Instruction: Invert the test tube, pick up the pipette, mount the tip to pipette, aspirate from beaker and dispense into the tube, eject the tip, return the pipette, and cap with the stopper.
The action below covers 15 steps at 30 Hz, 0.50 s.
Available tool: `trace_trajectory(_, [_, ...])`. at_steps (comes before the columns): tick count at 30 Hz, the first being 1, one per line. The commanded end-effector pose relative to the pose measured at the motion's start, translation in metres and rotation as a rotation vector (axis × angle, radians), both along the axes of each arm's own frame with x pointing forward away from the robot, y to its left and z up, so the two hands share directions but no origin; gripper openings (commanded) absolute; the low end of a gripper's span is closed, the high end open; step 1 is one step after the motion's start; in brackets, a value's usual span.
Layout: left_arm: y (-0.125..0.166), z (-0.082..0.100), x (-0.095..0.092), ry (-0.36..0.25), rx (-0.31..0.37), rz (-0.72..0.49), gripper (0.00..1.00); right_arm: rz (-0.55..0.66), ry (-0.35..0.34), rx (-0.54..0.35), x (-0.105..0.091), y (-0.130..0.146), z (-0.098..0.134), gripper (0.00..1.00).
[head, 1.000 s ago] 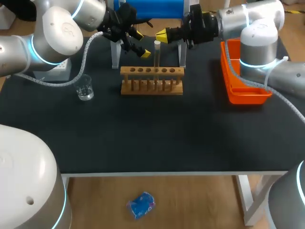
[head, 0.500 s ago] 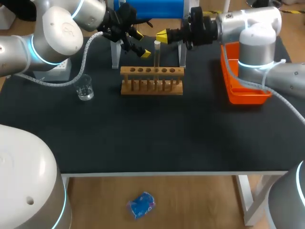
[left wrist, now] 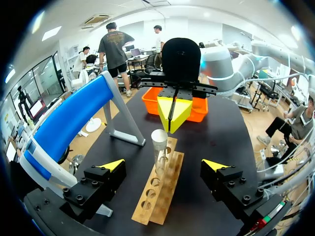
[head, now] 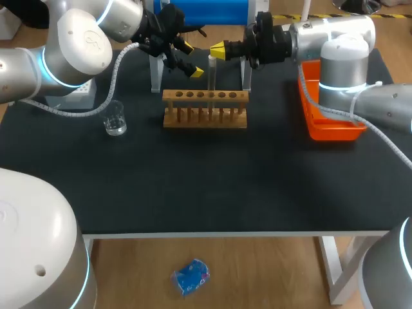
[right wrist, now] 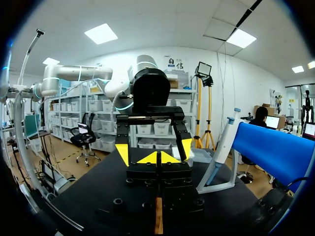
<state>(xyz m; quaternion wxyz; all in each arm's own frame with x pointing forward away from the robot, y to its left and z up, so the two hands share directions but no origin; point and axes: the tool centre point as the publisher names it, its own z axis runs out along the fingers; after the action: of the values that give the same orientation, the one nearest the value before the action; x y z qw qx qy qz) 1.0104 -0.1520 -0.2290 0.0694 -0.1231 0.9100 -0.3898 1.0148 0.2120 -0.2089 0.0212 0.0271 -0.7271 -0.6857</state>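
Bright even light, ceiling panels overhead, faint soft shadows, little glare.

Both arms are built of fat, rounded, silver-white segments, the left arm and the right arm alike; a thin ring of light blue glows at each joint; a pale ribbed hose hangs along the outside of each arm; each wrist ends in black, blocky hardware; the left gripper has two black finger blocks studded with round socket screws, each block capped with a bright yellow wedge; the right gripper shows the same black body, screws and yellow tips; two large smooth pale domes at the robot's near side each carry a blue line.
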Motion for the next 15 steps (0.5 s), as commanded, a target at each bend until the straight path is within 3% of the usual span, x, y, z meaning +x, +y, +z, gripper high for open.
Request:
trace_trajectory(1, [0.0, 0.0006, -0.0001, 0.002, 0.002, 0.001, 1.0, 0.014, 0.004, 0.004, 0.0064, 0.002, -0.0042, 0.0])
trace_trajectory(15, [0.0, 0.0006, -0.0001, 0.002, 0.002, 0.001, 1.0, 0.02, 0.021, 0.027, 0.0086, 0.0045, -0.0135, 0.0])
